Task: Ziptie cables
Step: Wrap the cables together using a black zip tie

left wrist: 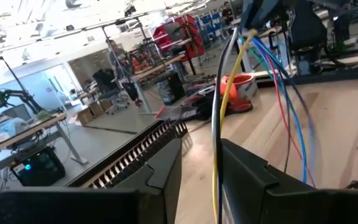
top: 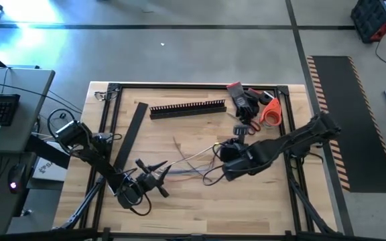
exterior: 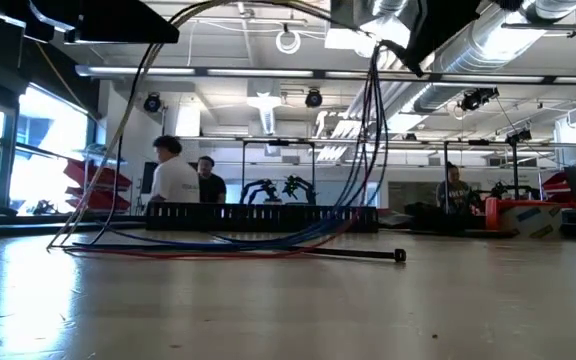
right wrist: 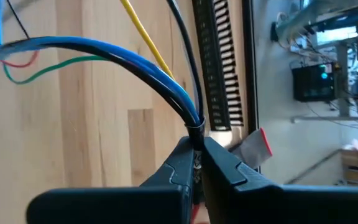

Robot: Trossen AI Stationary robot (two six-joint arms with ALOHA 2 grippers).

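The cables [top: 189, 159] are several thin wires: blue, yellow, red, green, dark and pale. They span between my two grippers above the table's middle. In the low view the cables [exterior: 268, 240] hang from both raised ends, and their low loops rest on the wood. My left gripper [top: 154, 175] is near the table's near-left part, with the cables [left wrist: 219, 112] running in between its fingers [left wrist: 201, 146]. My right gripper [top: 221, 155] is at the table's middle, shut on the gathered cables [right wrist: 135, 59]. My left gripper has the yellow and pale wires [left wrist: 216, 168] between its two fingers, lying against the inner face of one finger [left wrist: 241, 174]. The fingers are about level and point toward the right gripper. The wires rise clear of the table here, while the blue and red ones hang free beside them. My right gripper pinches the bundle where the wires come together [right wrist: 195, 123], right at its fingertips [right wrist: 185, 155]. A dark band seems to ring the bundle there. The hold is lifted clear of the table, and the wires fan out and droop from it [exterior: 373, 120].
A black comb-toothed duct [top: 187, 108] lies near the far edge, and a flat black strip [top: 131, 134] lies on the left. Gloves and an orange tool [top: 260, 107] sit in the far-right corner. A black zip tie [exterior: 368, 254] lies on the wood. People stand in the room beyond.
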